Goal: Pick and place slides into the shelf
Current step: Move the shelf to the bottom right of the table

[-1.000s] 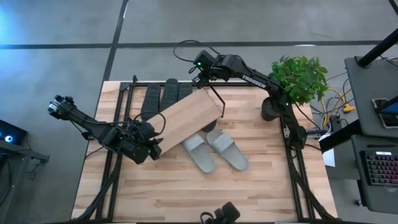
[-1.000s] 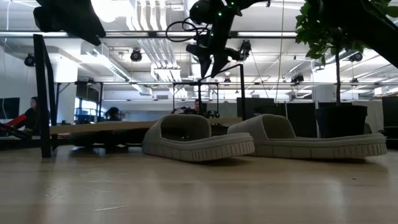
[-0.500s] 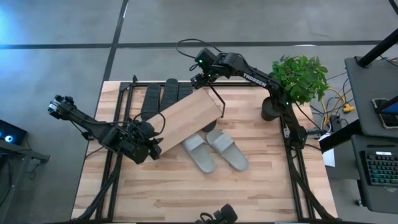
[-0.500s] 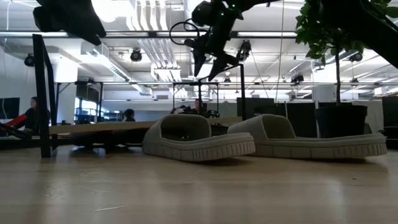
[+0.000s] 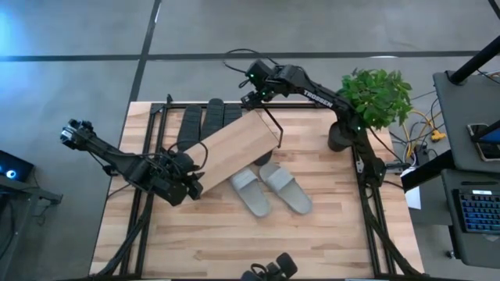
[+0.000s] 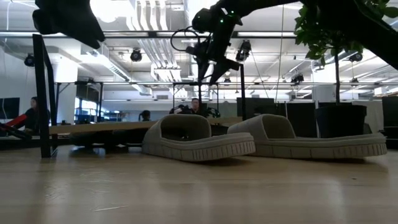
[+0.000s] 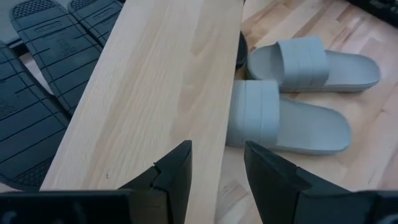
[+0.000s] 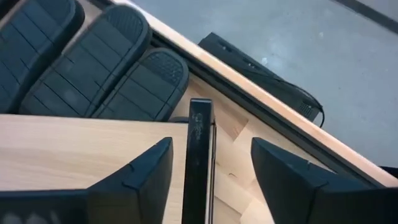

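The shelf, its light wooden top board (image 5: 234,147) in a black frame, stands slantwise on the table. Dark slides (image 5: 205,121) lie partly under its far side, soles up (image 8: 93,68). Two light grey slides (image 5: 250,193) (image 5: 286,187) rest on their soles just near of it (image 7: 286,121). My left gripper (image 5: 190,186) is open at the board's near-left end (image 7: 217,148), one finger over the board, the other past its long edge. My right gripper (image 5: 256,99) is open over the far-right corner, its fingers on either side of a black frame post (image 8: 199,149).
A potted plant (image 5: 375,97) stands at the table's far right, beside the right arm. A dark device (image 5: 269,269) sits at the near edge. Bare tabletop (image 5: 203,242) lies near of the slides. People sit in the room beyond the table (image 6: 194,107).
My right gripper has turned a little above the shelf's far-right corner. The shelf, the slides and my left arm have kept their places.
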Robot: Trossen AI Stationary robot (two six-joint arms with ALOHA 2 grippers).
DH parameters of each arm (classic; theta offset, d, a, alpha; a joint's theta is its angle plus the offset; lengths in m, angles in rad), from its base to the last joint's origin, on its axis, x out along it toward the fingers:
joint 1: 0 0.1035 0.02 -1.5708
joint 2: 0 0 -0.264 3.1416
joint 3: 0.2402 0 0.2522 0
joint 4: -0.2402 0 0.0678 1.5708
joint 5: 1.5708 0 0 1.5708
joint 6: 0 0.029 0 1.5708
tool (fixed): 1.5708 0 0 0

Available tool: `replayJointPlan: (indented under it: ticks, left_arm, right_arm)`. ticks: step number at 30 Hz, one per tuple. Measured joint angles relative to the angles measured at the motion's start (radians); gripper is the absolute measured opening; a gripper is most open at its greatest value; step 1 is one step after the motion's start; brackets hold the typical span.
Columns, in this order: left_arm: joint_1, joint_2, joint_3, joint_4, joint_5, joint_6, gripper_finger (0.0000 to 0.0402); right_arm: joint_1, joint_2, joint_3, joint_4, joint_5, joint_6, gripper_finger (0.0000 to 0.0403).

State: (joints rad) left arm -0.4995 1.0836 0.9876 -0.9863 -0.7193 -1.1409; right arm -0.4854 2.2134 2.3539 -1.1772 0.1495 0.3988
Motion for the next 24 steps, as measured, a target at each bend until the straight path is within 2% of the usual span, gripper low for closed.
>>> replayJointPlan:
  ticks: [5,10,18,24]
  left_arm:
    - [0.0,-0.007,-0.031,0.015,0.002,-0.019,0.0132]
    - [0.0,-0.024,-0.057,0.026,0.004,-0.035,0.0132]
    - [0.0,-0.034,-0.059,0.026,-0.002,-0.03,0.0132]
    - [0.0,-0.032,-0.062,0.022,-0.002,-0.026,0.0132]
  right_arm:
    - [0.001,0.013,0.0,0.011,0.009,0.001,0.0169]
    - [0.008,0.011,0.0,0.009,0.072,0.001,0.013]
    - [0.03,0.006,0.0,-0.008,0.089,0.002,0.0029]
    - [0.057,-0.025,0.0,-0.034,0.118,-0.018,0.0028]
